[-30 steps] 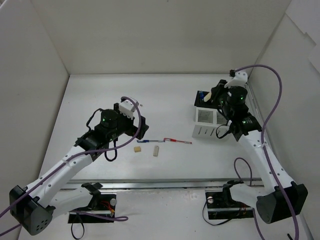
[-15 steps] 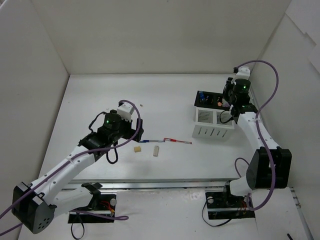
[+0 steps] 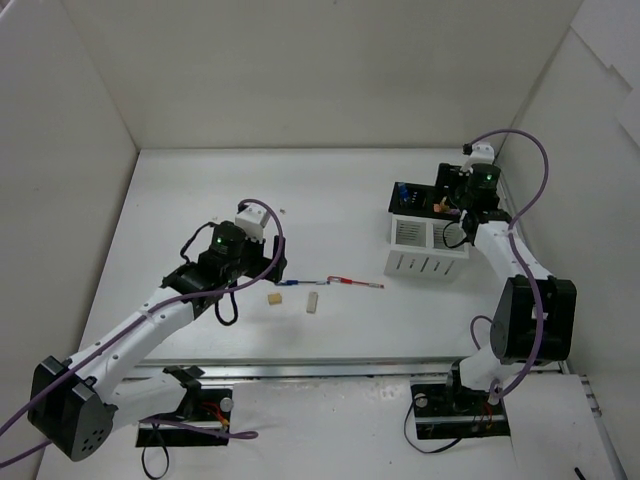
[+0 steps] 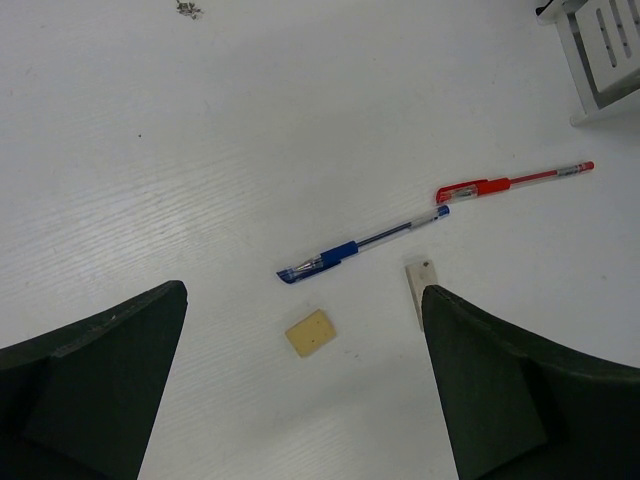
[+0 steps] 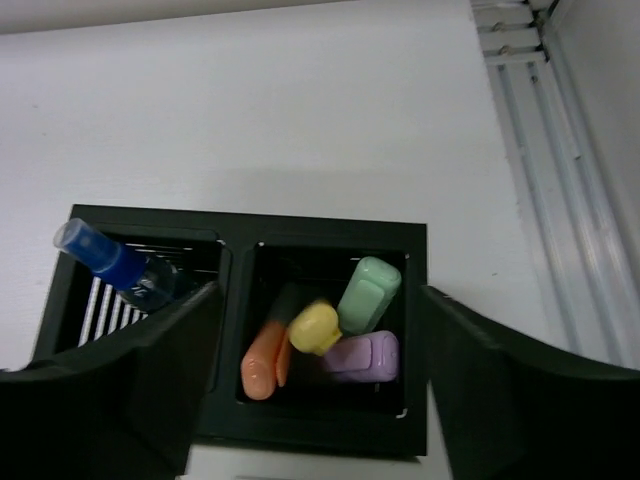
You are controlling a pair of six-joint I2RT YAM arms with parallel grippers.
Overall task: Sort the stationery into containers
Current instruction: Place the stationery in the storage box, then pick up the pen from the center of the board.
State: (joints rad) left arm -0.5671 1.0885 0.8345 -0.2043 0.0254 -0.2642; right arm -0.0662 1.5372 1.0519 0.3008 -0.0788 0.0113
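Observation:
My right gripper (image 5: 320, 300) stands open right over the black container (image 5: 240, 215). Its right compartment holds a yellow marker (image 5: 316, 326), slightly blurred, plus green (image 5: 368, 293), orange (image 5: 262, 362) and pale purple (image 5: 360, 357) markers. A clear blue-capped pen (image 5: 105, 258) leans in the left compartment. The white slotted container (image 3: 425, 250) adjoins it in front. On the table lie a blue pen (image 4: 362, 245), a red pen (image 4: 513, 181), a beige eraser (image 4: 311, 332) and a paler eraser (image 4: 420, 285). My left gripper (image 4: 305, 295) hovers open above them, holding nothing.
White walls enclose the table on the left, back and right. A ribbed rail (image 5: 530, 150) runs close beside the black container on the right. A small dark speck (image 4: 187, 10) lies on the table far from the pens.
My right arm moved lower over the black box and its jaws opened; the yellow marker now rests in the compartment. The left gripper shifted slightly nearer the pens.

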